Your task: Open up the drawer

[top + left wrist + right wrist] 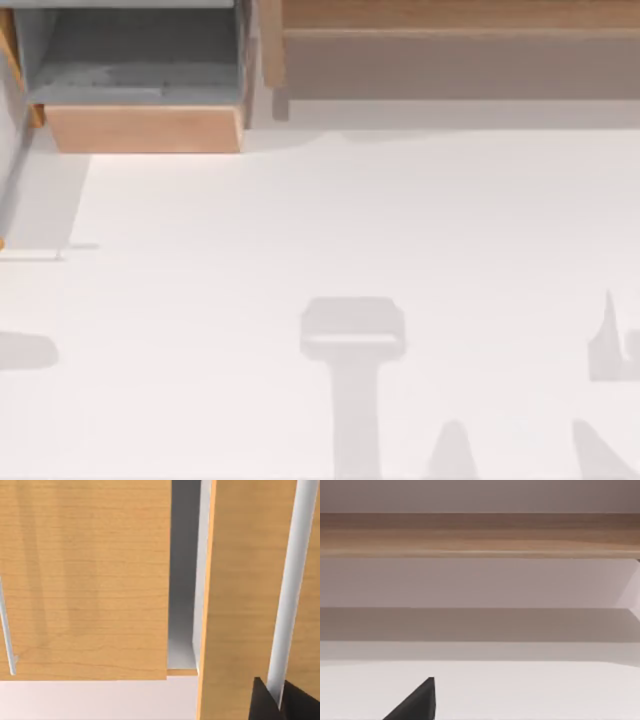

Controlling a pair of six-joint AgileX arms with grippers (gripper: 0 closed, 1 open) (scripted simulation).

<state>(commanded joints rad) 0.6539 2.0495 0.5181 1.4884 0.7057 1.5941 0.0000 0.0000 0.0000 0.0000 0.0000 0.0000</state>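
From above, the drawer stands pulled out at the table's far left, its grey inside bare behind the wooden front.

At the left wrist, the left gripper's dark fingers pinch a grey bar handle on a wooden panel.

At the right wrist, one dark fingertip hangs over the table facing a wooden ledge; its jaw spread cannot be told.
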